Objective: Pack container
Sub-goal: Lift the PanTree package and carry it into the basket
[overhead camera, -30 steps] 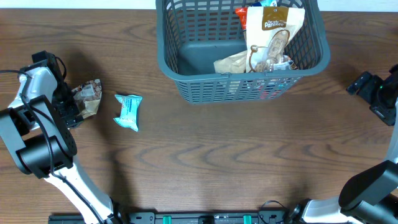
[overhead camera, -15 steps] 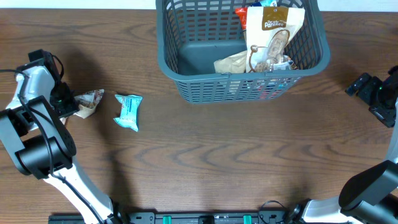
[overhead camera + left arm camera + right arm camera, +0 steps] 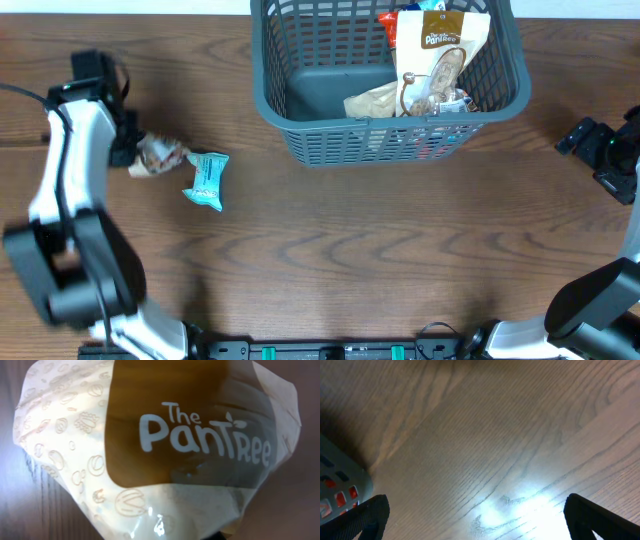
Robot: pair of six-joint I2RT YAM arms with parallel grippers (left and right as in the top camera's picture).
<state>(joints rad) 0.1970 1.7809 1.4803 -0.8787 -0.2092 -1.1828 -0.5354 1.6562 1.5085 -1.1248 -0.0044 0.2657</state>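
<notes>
The container (image 3: 400,126), a dark grey lattice basket, stands at the back centre with several snack packets inside, a tall brown-and-white pouch (image 3: 436,60) among them. My left gripper (image 3: 130,152) is shut on a crumpled brown-and-white Pantree snack packet (image 3: 162,156) at the left. That packet (image 3: 165,450) fills the left wrist view and hides the fingers. A light blue packet (image 3: 207,180) lies on the table just right of it. My right gripper (image 3: 598,148) is open at the far right edge with nothing in it. In the right wrist view it (image 3: 480,525) hangs over bare wood.
The wooden table (image 3: 380,250) stretches in front of the basket. A corner of the basket (image 3: 340,490) shows at the left of the right wrist view. The left arm (image 3: 70,200) runs down the left side.
My left gripper has shut on the Pantree packet and drawn it rightward toward the blue packet while the arm rose. The right arm has not moved.
</notes>
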